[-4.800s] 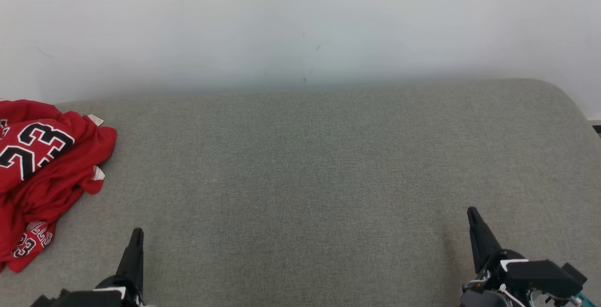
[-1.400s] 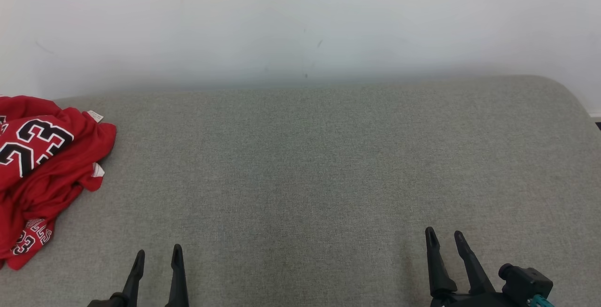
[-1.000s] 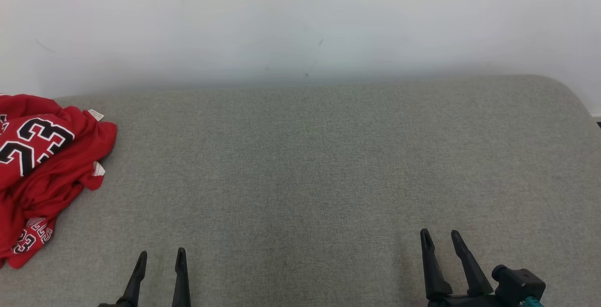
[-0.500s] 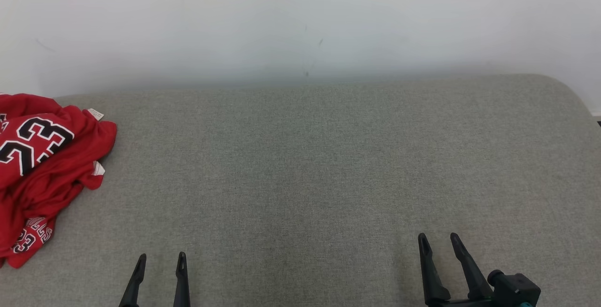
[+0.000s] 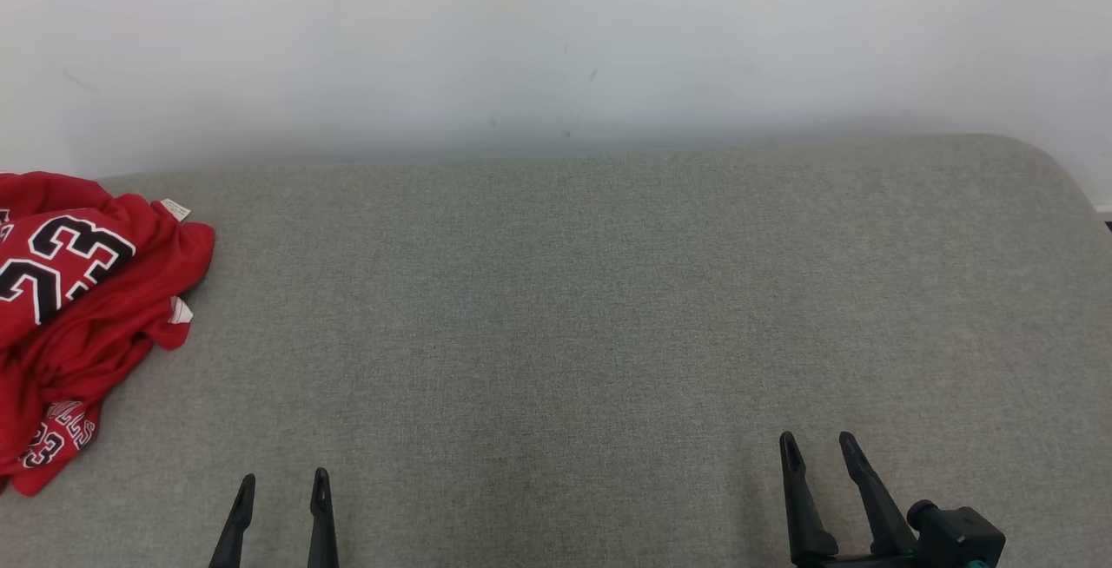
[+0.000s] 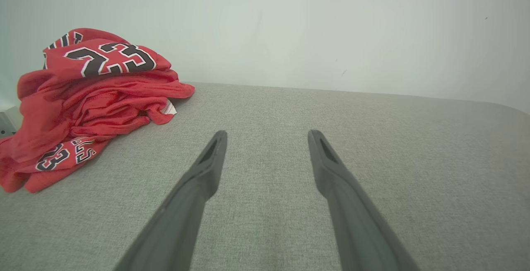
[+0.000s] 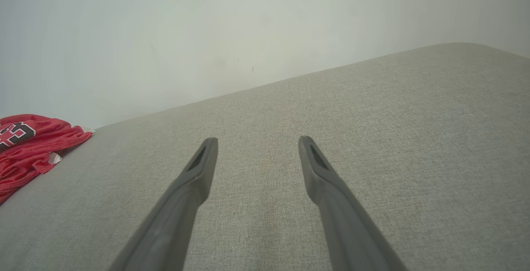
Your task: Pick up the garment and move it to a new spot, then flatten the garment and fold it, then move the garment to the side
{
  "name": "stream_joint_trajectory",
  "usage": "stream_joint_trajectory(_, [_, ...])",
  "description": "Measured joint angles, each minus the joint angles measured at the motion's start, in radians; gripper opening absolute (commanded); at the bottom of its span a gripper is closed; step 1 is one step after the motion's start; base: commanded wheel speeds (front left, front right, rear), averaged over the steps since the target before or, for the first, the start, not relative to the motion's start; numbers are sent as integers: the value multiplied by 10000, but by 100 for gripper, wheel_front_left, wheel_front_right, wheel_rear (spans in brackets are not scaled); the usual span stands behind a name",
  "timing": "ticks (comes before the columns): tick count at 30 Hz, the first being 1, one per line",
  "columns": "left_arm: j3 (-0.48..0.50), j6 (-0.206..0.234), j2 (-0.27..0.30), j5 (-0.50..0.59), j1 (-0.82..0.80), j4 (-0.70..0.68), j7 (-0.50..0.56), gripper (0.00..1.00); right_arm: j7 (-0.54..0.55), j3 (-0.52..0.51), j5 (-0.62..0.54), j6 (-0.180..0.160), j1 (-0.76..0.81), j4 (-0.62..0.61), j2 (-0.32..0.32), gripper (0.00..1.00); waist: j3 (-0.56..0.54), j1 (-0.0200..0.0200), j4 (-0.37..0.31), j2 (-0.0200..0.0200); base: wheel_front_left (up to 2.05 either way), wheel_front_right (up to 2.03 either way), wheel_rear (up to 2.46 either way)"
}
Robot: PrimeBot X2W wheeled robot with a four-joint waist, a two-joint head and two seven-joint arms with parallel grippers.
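Head view: red jersey point(image 5: 87, 316) heaped at left edge, both pincers spread

Head view has both at once: L gripper point(image 5: 283, 476) at bottom left, R gripper point(image 5: 816, 438) at bottom right w/ part of its black body showing. Each pair of fingers stands apart, tips over the grey cushion point(image 5: 565, 307). Jersey sits mid-left of frame, well apart from both and cut off by the frame edge. A white tag point(image 5: 176, 208) sticks out at its upper right.

L wrist view gives the side-on look the head view lacks. Jersey is a rumpled stack of several folds in the upper left, near the white wall point(image 6: 290, 22). It has a black "23" outlined in white on top, a smaller "23" plus lettering on a flap at the bottom, and part of more lettering at the very top.

R wrist view catches a corner of the jersey at mid-left, far from its parted fingers. Cushion's rounded far edge runs to the upper right.
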Motion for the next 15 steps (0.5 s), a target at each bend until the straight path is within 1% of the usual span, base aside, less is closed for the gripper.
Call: stream_joint_trajectory(15, [-63,86,0,-12,13,-12,0,100,0,6,-17,0,2,35,0,100,21,0,73,0,0,0,0])
